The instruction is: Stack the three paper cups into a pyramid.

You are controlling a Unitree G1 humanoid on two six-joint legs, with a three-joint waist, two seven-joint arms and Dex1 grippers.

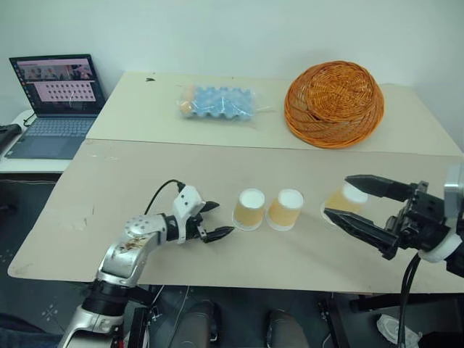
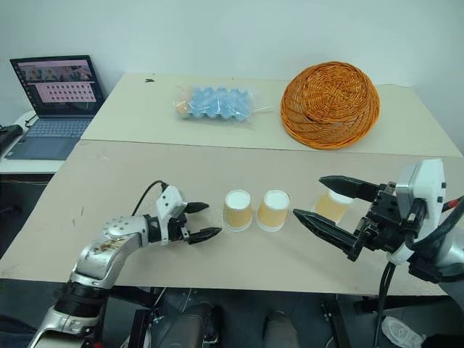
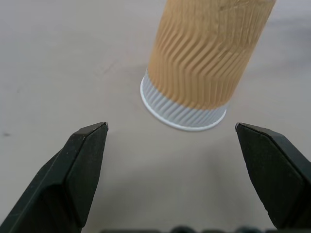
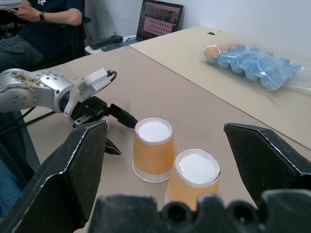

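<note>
Three tan-orange paper cups stand upside down in a row near the table's front edge. The left cup and middle cup stand close side by side. The third cup sits apart to their right. My left gripper is open, low over the table just left of the left cup, which stands a little beyond its fingertips. My right gripper is open and empty, raised above the table. The third cup shows between its fingers in the eye views. In the right wrist view it faces the two paired cups.
A wicker basket lies upside down at the back right. A blue egg tray in plastic wrap lies at the back middle. An open laptop sits on a side table at the left. A person sits beyond the table's left side.
</note>
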